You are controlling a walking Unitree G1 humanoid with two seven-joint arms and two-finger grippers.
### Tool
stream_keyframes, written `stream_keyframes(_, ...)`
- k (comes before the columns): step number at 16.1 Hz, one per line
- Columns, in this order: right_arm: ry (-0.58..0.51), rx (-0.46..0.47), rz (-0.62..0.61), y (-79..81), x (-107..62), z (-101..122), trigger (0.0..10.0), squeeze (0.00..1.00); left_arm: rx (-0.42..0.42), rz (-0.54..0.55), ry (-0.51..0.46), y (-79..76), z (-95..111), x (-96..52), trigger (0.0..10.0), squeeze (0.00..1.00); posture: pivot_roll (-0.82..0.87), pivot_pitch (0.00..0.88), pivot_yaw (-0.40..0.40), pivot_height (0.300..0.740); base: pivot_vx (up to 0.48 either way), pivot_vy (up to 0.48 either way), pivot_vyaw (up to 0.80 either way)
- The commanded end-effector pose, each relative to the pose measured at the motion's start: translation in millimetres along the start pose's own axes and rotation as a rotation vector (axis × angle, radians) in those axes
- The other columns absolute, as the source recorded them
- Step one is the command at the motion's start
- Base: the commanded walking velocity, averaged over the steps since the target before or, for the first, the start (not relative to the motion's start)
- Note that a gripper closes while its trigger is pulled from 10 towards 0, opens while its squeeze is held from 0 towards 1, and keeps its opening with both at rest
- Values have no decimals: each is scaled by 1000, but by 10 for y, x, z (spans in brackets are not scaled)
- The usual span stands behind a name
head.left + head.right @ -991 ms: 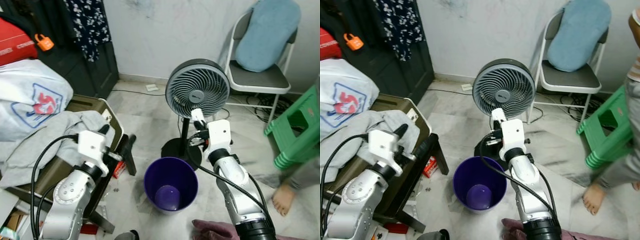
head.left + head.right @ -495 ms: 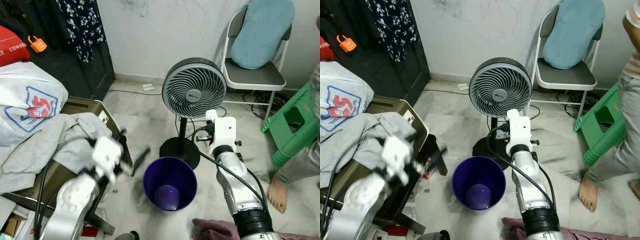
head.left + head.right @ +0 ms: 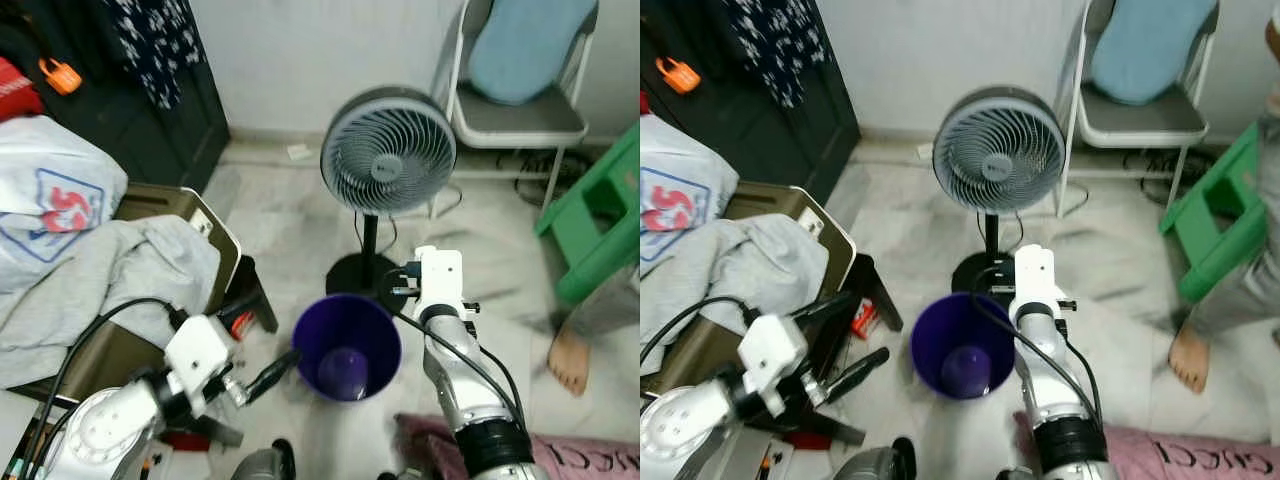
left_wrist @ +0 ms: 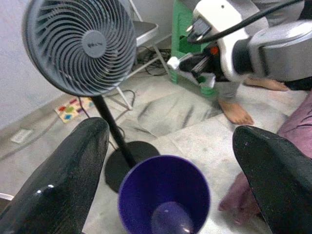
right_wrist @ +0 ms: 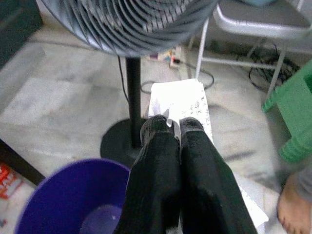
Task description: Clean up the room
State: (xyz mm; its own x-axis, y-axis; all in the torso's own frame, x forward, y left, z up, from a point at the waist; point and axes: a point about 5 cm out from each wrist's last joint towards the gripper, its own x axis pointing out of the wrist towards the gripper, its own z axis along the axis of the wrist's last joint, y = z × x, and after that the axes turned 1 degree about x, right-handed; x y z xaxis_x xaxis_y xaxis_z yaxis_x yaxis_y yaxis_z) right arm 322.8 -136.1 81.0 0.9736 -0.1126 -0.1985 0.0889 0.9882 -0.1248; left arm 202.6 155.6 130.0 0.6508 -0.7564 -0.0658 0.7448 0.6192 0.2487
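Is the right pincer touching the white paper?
Touching. The right wrist view shows the right pincer shut on the white paper, its fingers pinching the paper's edge.

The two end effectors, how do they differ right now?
The left end effector is open and empty, while the right end effector is shut on a white paper. The left end effector sits beside the purple bin, while the right end effector is above the bin's far rim, near the fan. Both have black fingers.

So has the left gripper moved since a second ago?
Yes. The left gripper was up by the grey clothes on the suitcase; now it sits lower, fingers open, pointing at the purple bin.
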Motion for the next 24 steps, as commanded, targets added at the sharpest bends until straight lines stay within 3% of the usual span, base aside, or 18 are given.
stream_keyframes(1, 6, 9, 5, 60, 21, 28, 10000, 0, 12, 2, -9, 23, 72, -34, 10000, 0, 158, 287, 106, 740, 0, 0, 0)
stream_keyframes(6, 8, 35, 134, 398, 138, 183, 10000, 0, 8, 12, 9, -54, 172, -146, 10000, 0, 194, 378, 154, 740, 0, 0, 0)
stream_keyframes(9, -9, 37, 228, 713, 142, 299, 10000, 0, 1, 0, 29, -96, 181, -175, 10000, 0, 210, 390, 157, 740, 0, 0, 0)
stream_keyframes(11, 56, 48, 305, 911, 70, 174, 10000, 0, -1, 16, 36, -96, 199, -177, 10000, 0, 211, 398, 151, 740, 0, 0, 0)
stream_keyframes(15, 107, 84, 332, 1001, 7, 32, 10000, 0, -15, 20, 42, -151, 192, -180, 10000, 0, 206, 395, 143, 740, 0, 0, 0)
stream_keyframes(16, 106, 86, 333, 1008, -3, 21, 10000, 141, -17, 23, 39, -147, 197, -167, 10000, 0, 205, 392, 141, 740, 0, 0, 0)
stream_keyframes(17, 106, 89, 333, 1008, 1, 17, 10000, 718, -17, 26, 38, -137, 199, -154, 10000, 0, 205, 392, 141, 740, 0, 0, 0)
stream_keyframes(18, 105, 104, 336, 1009, 1, 16, 10000, 1000, -17, 30, 39, -133, 196, -151, 10000, 0, 205, 392, 141, 740, 0, 0, 0)
stream_keyframes(24, 66, 117, 308, 952, 47, 80, 10000, 1000, -11, 47, 32, -108, 188, -109, 10000, 0, 199, 378, 141, 740, 0, 0, 0)
